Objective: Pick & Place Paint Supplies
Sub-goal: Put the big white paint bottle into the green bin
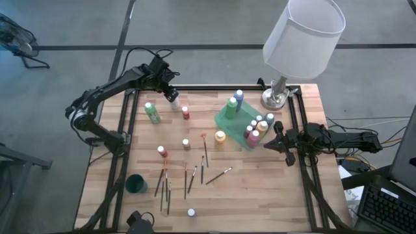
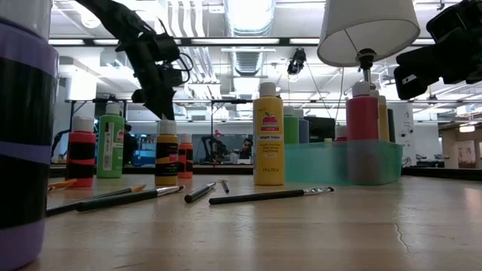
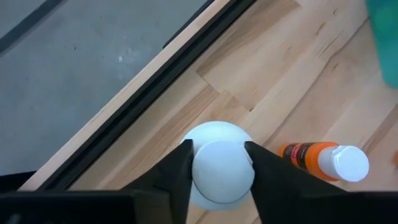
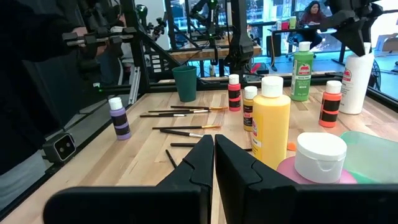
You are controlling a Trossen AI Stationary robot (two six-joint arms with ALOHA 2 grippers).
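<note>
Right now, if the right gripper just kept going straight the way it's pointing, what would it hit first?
Most likely the tall yellow bottle, which stands just off the line of the shut right gripper in its wrist view. A thin brush lies lower on the table and might be passed over; depth is hard to judge.

purple bottle (image 2: 22, 135) cut off by edge, tray (image 3: 385, 37) blurred

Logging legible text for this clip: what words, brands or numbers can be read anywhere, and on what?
Nothing reads for certain.
Yellow bottle: label with a red apple logo and a line of print, too small to read.
Green bottle: red and white label, blurred.
Orange bottles: black bands, no legible print.
White bottle: small red mark, unreadable.
Purple bottle: label unreadable.
</note>
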